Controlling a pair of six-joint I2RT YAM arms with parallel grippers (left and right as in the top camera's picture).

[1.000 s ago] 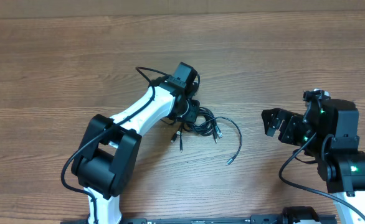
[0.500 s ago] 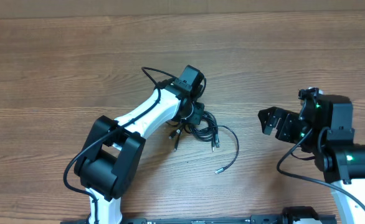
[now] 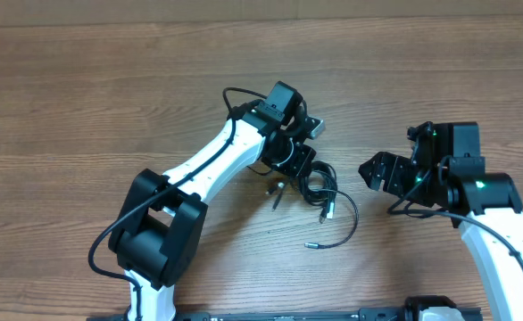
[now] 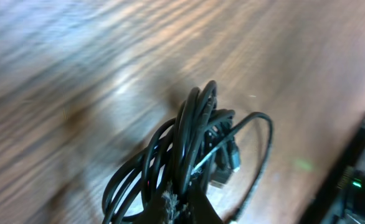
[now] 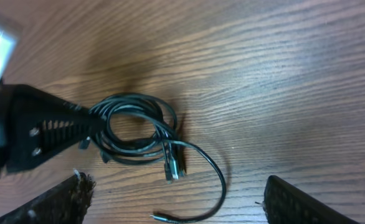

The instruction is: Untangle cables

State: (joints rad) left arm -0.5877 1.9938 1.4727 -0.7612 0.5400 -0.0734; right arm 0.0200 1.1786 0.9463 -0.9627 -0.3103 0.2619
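left gripper (image 3: 299,163): clenched on coiled thin black cables (image 3: 319,187) | cables: bunch between both arms, loose end lying on brown wooden table (image 3: 65,89) | right gripper (image 3: 369,171): jaws spread, empty, near bunch

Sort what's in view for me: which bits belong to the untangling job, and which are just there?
Job in hand:
- cables, one tangled bundle
- left gripper, shut on the bundle
- right gripper, open, to one side of the bundle

Just there:
- left arm's own black wire
- table
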